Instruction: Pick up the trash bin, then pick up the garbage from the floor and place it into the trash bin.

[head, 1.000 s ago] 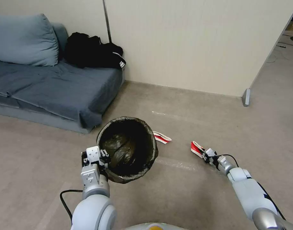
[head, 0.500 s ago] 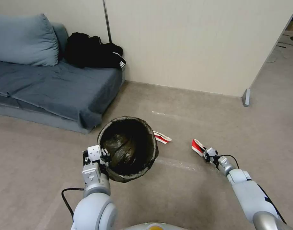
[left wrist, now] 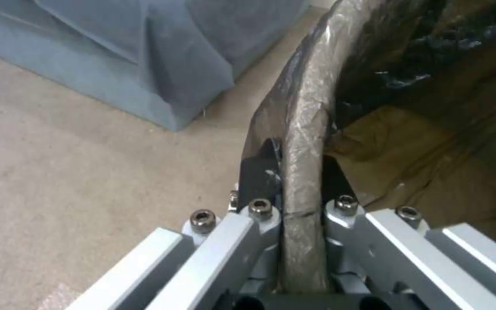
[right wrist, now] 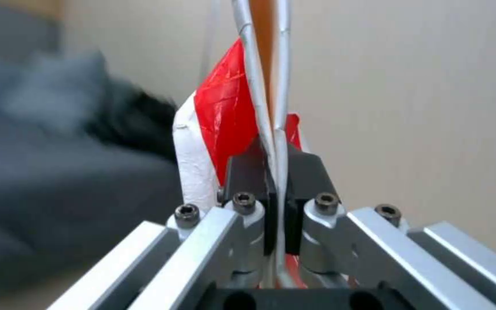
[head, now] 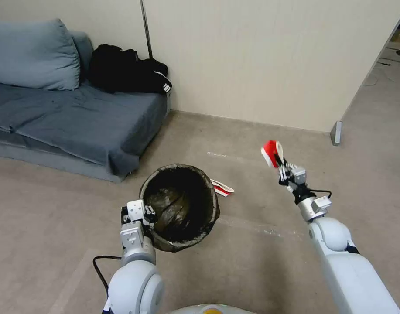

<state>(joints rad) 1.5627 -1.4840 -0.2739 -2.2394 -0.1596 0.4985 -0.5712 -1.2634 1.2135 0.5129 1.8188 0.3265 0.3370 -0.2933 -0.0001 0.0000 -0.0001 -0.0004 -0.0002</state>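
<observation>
We see the trash bin (head: 181, 207) just below the middle of the head view, a round bin lined with a dark brown-black bag folded over its rim, its mouth tipped toward us. The left gripper (head: 141, 214) is clamped on the near-left rim; in the left wrist view the bag-covered rim (left wrist: 302, 142) runs straight between the closed fingers (left wrist: 258, 181).

Right of centre in the head view, the right gripper (head: 282, 168) grips a crushed red-and-white cup (head: 270, 152) and holds it in the air, level with the wall's foot in the picture. The right wrist view shows the flattened cup (right wrist: 228, 116) pinched between the dark pads (right wrist: 247, 176), red panel and white edge standing up from them. A second crushed cup (head: 220, 187) lies on the floor, touching the bin's right edge in the picture.

A second ago the held cup sat low at the floor, lower right of centre; it has since risen well up the frame with the arm. The bin has shifted slightly right and down.

The floor (head: 252, 261) is grey-beige, with a pale streak crossing it beside the bin. A blue-grey sofa (head: 73, 117) with a cushion (head: 32, 54) fills the upper left, a black garment (head: 125, 69) on its end, and a cream wall (head: 261, 56) spans the top.
</observation>
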